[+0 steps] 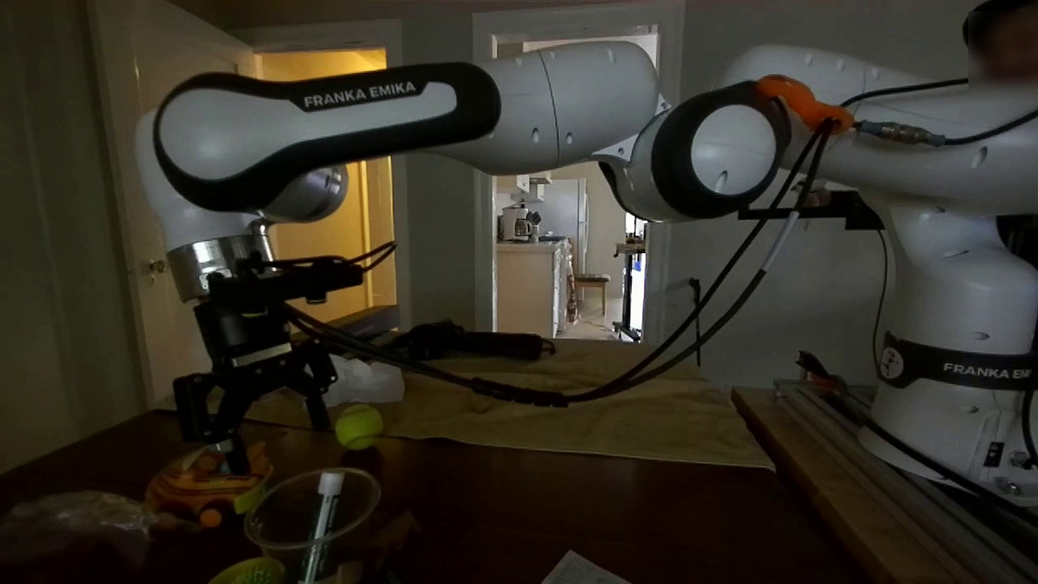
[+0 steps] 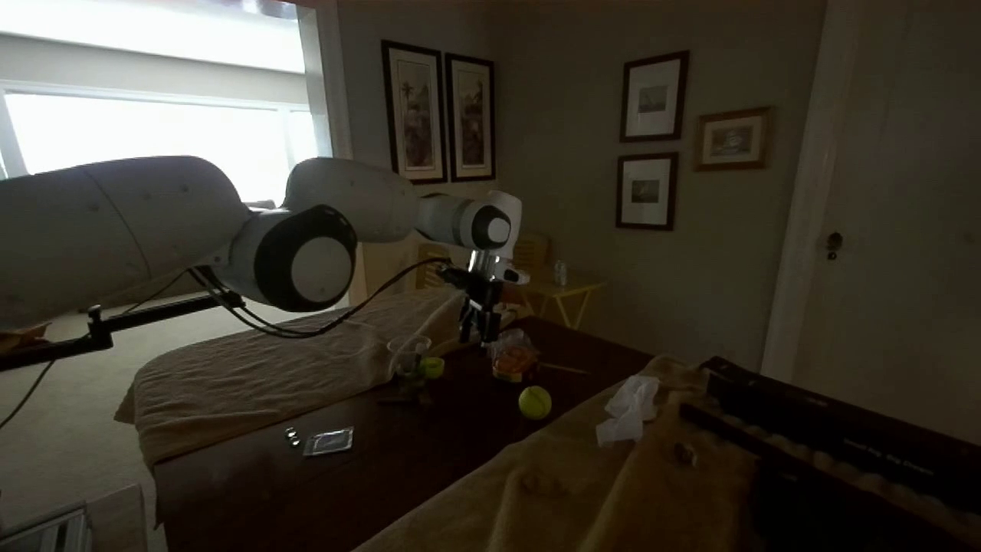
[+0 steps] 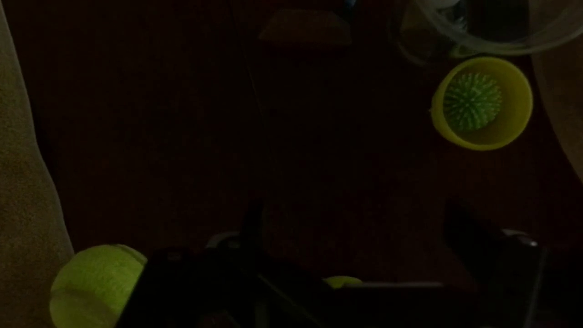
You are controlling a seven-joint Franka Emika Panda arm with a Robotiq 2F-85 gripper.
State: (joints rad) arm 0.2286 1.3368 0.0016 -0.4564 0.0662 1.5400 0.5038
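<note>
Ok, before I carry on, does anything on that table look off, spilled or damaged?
Nothing looks spilled or broken, though the light is dim. Two things look untidy: a crumpled white sheet bunched on the tan cloth, and a crinkled clear bag lying beside the orange toy. Both look dropped rather than placed.

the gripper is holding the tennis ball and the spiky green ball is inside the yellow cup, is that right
Not the first part: the gripper is open and isn't holding the tennis ball, which lies apart from it, as both exterior views show. The spiky green ball is indeed inside the yellow cup.
</note>
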